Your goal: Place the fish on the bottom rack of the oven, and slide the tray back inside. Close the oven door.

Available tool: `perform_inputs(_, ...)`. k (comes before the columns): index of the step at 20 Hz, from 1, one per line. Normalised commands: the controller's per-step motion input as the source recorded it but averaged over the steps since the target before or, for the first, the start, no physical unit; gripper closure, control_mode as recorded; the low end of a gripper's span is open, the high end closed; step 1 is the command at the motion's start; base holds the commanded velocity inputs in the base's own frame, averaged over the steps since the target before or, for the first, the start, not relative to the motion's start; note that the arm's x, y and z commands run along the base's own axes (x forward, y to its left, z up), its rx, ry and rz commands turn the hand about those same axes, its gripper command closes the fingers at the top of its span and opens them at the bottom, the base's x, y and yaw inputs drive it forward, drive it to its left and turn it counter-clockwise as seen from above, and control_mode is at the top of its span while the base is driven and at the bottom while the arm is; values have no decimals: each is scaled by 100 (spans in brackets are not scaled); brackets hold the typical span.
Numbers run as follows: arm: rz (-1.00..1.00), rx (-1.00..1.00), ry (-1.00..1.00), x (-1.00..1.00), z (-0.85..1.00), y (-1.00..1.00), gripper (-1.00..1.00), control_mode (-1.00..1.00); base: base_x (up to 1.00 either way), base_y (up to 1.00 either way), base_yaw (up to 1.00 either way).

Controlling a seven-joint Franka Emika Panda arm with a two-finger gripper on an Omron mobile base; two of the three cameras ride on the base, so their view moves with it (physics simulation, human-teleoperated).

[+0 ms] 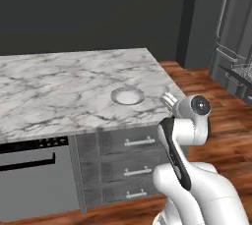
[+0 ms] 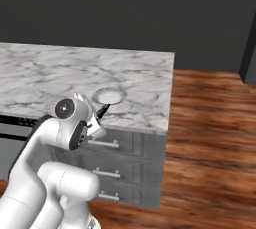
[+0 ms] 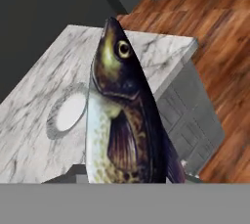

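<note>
The claw is clenched on the fish, a slender dark-backed fish with a pale, speckled belly, a brownish fin and a round yellow eye. In the hand view the fish rises straight up out of the claw, head away from it and tail end down in the grip. In the right base view only a thin dark sliver of it pokes up past the claw toward the counter edge.

The claw hangs above the near front edge of the white and grey marble countertop, lifted clear of the stone. Just beyond and below the claw, on the counter, lies the round pale plate with a grey rim, bare of the fish and apart from it. Below the claw, under the counter lip, stands a grey cabinet with three drawers, each with a horizontal silver bar handle.

Far off to the claw's right side, across the reddish-brown wooden plank floor, a piece of silver wire-grid rack shows at the edge of the left base view, beside a tall grey door with a long vertical handle. The fish is well apart from that rack.
</note>
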Motion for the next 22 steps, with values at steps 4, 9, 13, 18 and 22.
perform_inputs(4, 0, 0, 0, 0, 0, 0, 100, 100, -71, -80, -7)
perform_inputs(9, 0, 0, 0, 0, 0, 0, 100, 100, -38, -100, -7)
perform_inputs(13, 0, 0, 0, 0, 0, 0, 100, 100, -17, -100, -8)
perform_inputs(18, 0, 0, 0, 0, 0, 0, 100, 100, -2, -100, -8)
perform_inputs(22, 0, 0, 0, 0, 0, 0, 100, 100, 0, -100, -8)
